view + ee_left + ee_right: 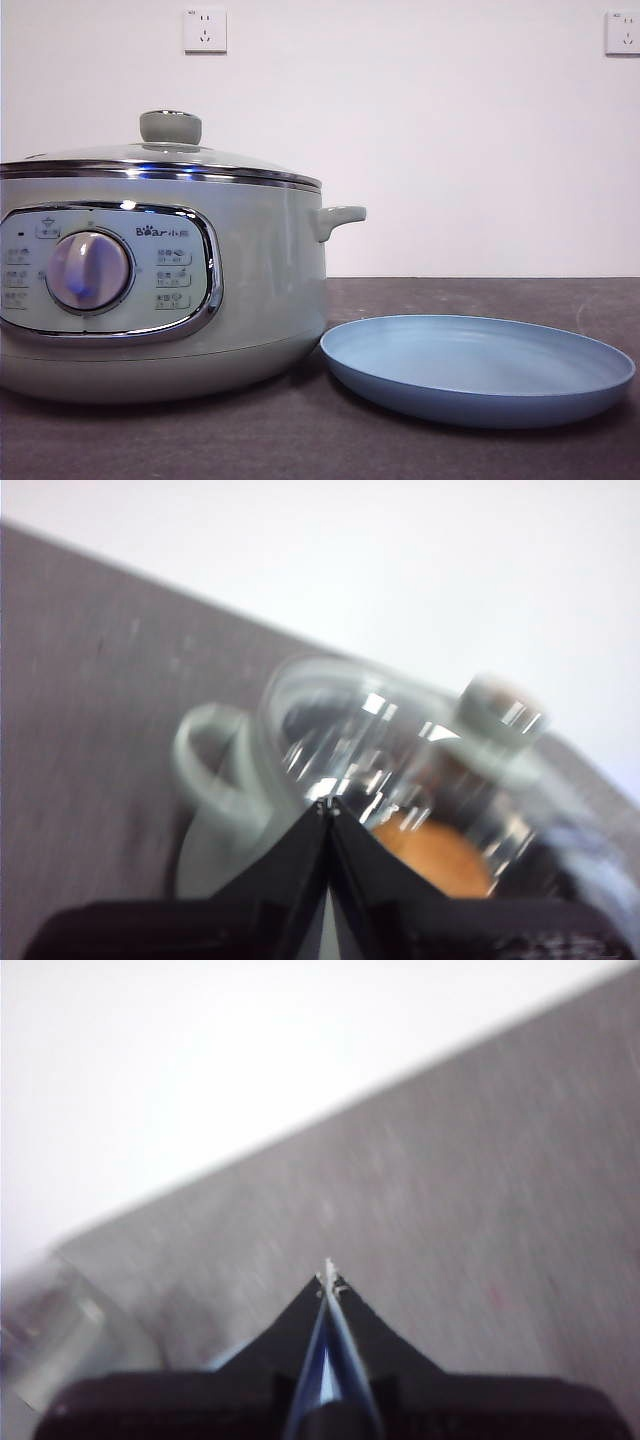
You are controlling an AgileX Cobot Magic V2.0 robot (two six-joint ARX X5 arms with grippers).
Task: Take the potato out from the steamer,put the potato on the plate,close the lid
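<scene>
The left end effector (328, 805) has its jaws pressed together on nothing, poised in front of the steamer (160, 290), whose lid (170, 150) sits in place; just beyond its tips the potato (435, 855) shows orange through the glass. The right end effector (328, 1275), likewise closed and empty, hangs over the bare table (480, 1210), with the empty plate (478, 368) showing blue below it, beside the steamer.
</scene>
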